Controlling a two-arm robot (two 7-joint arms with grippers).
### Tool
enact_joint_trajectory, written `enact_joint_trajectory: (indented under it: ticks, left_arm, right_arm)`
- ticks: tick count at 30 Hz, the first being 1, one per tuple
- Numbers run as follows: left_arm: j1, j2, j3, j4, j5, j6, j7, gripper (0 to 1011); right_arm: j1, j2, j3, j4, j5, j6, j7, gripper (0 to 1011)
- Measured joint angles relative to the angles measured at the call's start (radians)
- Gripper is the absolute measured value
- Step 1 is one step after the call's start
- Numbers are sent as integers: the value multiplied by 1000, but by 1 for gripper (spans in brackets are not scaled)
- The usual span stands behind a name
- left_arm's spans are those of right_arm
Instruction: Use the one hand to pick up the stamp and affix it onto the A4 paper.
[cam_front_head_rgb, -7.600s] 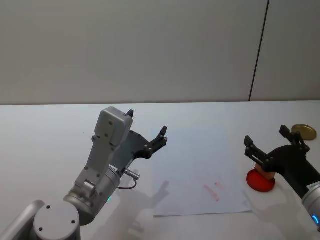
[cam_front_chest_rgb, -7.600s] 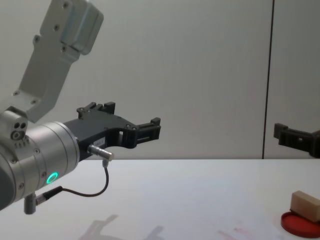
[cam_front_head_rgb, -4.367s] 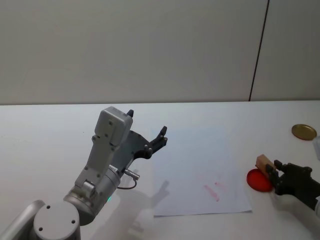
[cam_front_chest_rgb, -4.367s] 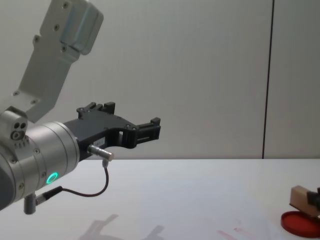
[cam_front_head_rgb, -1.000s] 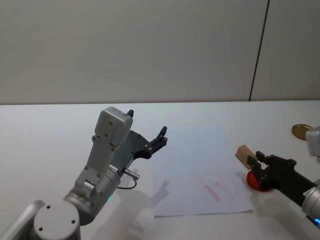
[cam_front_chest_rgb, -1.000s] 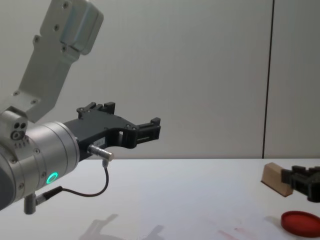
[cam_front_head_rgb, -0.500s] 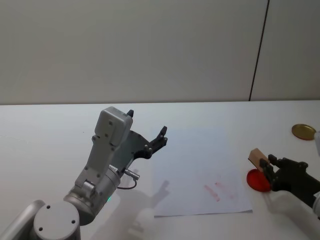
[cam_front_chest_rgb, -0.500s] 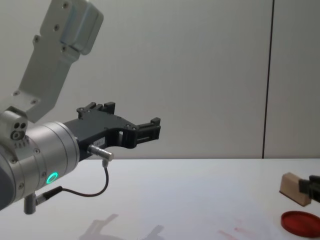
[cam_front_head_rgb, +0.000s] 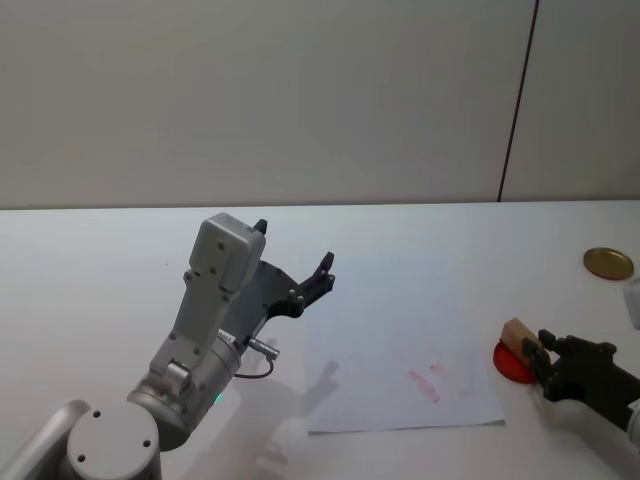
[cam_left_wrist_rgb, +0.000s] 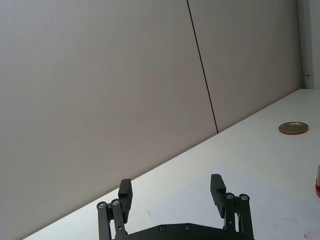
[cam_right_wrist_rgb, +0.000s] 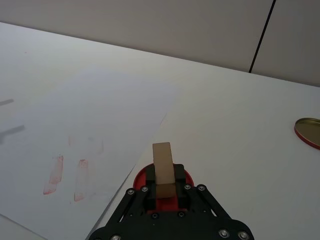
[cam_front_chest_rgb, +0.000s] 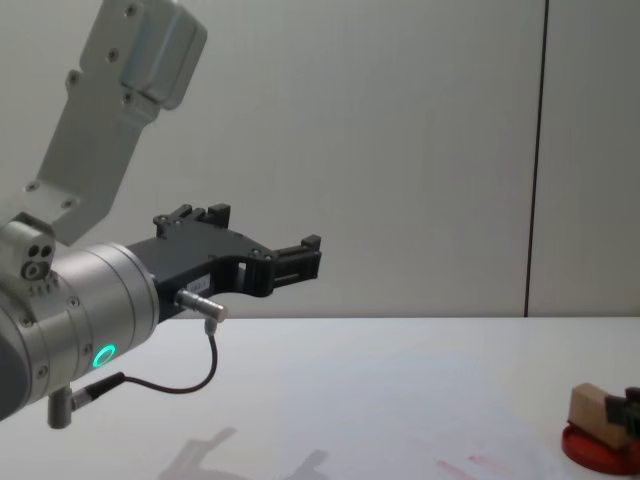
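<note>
Pale tan wooden block stamp (cam_right_wrist_rgb: 163, 169) clamped in my black right gripper's (cam_right_wrist_rgb: 165, 192) fingers, on flat round red ink pad (cam_front_head_rgb: 512, 362); left gripper (cam_left_wrist_rgb: 171, 195) fingers apart, idle.

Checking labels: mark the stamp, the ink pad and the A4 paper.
stamp (cam_right_wrist_rgb: 162, 165): right wrist view, top face of the wooden block.
ink pad (cam_front_chest_rgb: 590, 447): chest view, red rim below the block.
A4 paper (cam_front_head_rgb: 385, 320): head view, bare middle of the sheet.

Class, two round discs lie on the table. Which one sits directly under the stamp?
The red ink pad, beside the A4 paper: the stamp, shut in the right gripper, is over it. The gold lid lies farther back, alone.
</note>
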Motion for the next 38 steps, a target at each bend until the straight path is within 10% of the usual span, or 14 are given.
enact_joint_trajectory:
  ticks: [10,26,38]
  left_arm:
    - [0,0,0,0,0,0,0,993]
    - [0,0,0,0,0,0,0,993]
    - [0,0,0,0,0,0,0,993]
  right_arm:
    - [2,-2,-3,15,-9,7,0,250]
    - [-2,-8,-6,9,-2,-31,-27,785]
    - [-2,-14,-3,-44,2,-88,-58,1001]
